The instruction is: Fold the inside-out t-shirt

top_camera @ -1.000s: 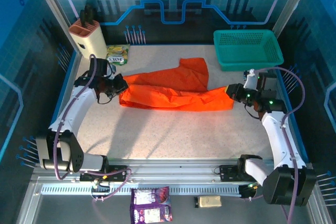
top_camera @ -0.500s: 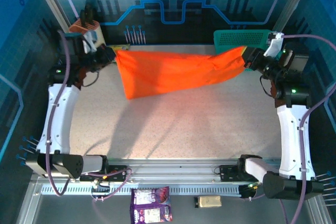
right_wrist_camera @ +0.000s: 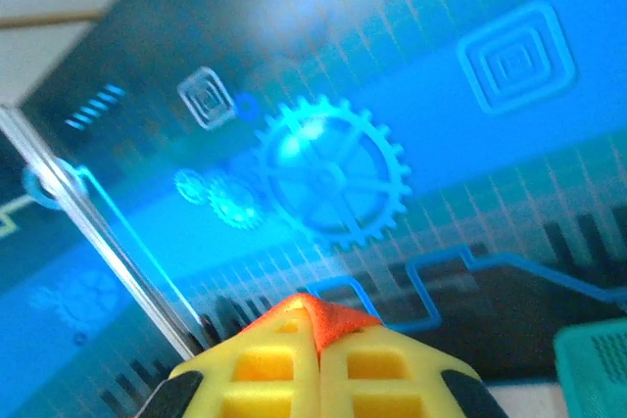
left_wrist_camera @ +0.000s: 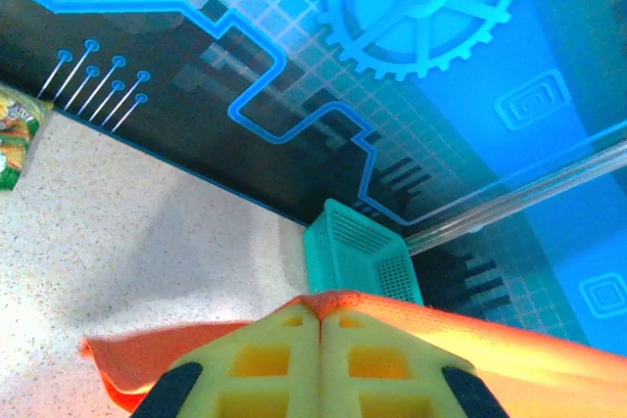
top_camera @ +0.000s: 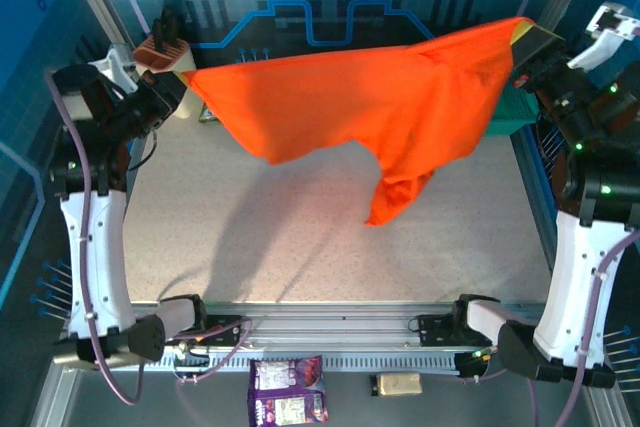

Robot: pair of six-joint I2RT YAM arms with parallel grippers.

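The inside-out t-shirt is bright orange and hangs stretched high above the table between both arms, one part drooping down at the lower right. My left gripper is shut on its left corner. My right gripper is shut on its right corner. In the left wrist view the yellow fingers press together with orange cloth pinched at their tips. In the right wrist view a peak of orange cloth sticks out from the shut fingertips.
A teal mesh basket sits at the back right, mostly behind the shirt, and shows in the left wrist view. A knife block stands at the back left. A snack packet lies by the back wall. Packets lie below the front rail.
Both arms have lifted the t-shirt from the table to high in the air and spread it wide. Both grippers stayed shut on its corners.
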